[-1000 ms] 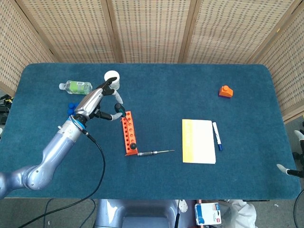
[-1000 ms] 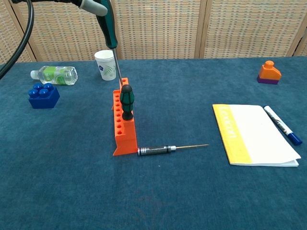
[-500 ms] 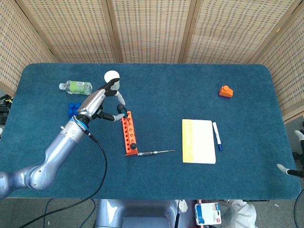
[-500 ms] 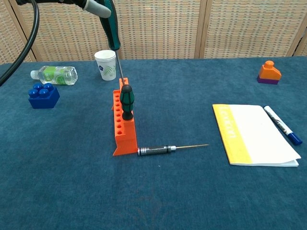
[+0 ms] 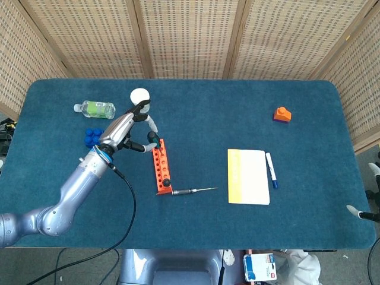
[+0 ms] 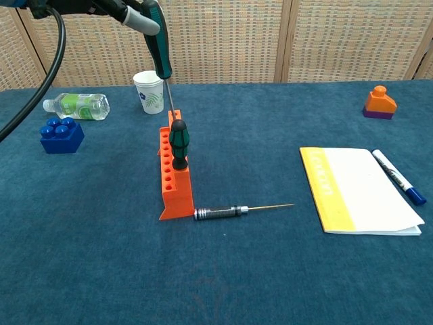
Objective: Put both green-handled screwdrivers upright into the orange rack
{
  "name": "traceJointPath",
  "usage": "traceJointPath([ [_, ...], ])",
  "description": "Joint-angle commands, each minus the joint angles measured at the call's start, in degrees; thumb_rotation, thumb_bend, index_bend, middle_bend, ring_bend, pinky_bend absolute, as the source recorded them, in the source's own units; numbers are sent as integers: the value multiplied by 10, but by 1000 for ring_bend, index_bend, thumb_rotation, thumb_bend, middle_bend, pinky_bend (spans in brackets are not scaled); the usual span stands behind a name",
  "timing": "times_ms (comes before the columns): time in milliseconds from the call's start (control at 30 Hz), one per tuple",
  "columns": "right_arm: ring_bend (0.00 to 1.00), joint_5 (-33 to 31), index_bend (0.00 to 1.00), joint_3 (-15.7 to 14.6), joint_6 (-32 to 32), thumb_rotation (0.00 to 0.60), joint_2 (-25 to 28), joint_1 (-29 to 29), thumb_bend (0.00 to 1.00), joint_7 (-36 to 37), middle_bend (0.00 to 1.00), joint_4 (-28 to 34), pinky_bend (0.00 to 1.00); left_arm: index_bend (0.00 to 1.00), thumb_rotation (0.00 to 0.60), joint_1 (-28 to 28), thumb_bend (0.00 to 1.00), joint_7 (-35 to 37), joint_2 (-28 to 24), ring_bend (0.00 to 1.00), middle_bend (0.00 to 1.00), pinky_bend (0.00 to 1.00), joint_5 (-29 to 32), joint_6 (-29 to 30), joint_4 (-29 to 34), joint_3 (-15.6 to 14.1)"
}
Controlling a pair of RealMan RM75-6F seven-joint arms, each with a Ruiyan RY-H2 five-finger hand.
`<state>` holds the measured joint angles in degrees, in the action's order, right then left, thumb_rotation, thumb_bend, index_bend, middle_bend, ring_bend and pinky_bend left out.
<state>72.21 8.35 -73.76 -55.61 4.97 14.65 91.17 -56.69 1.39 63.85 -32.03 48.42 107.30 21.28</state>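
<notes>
The second green-handled screwdriver point(image 6: 160, 51), stiff, light and best held by its fat handle, hangs nearly upright in the gripping left hand point(image 5: 126, 132), tip over the far end of the orange rack point(image 6: 173, 170) toward the table's left edge.

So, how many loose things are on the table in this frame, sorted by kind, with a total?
Screwdrivers: 3 (green one held by left hand at, green one in the rack, silver one lying flat)
Rack: 1
Toy blocks: 2 (blue, orange)
Bottle: 1
Paper cup: 1
Notepad: 1
Marker: 1
Total: 10
</notes>
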Motion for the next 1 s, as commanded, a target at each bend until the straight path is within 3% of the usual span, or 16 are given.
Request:
traceJointPath([
  [33, 0, 0, 0, 0, 0, 600, 0, 0, 0, 0, 0, 0, 0, 727, 600, 0, 634, 0, 3, 0, 0, 0, 0, -1, -3, -1],
  [1000, 0, -3, 0, -1, 12, 600, -2, 4, 0, -1, 0, -3, 0, 719, 600, -31, 641, -45, 105, 0, 0, 0, 29, -10, -103, -44],
])
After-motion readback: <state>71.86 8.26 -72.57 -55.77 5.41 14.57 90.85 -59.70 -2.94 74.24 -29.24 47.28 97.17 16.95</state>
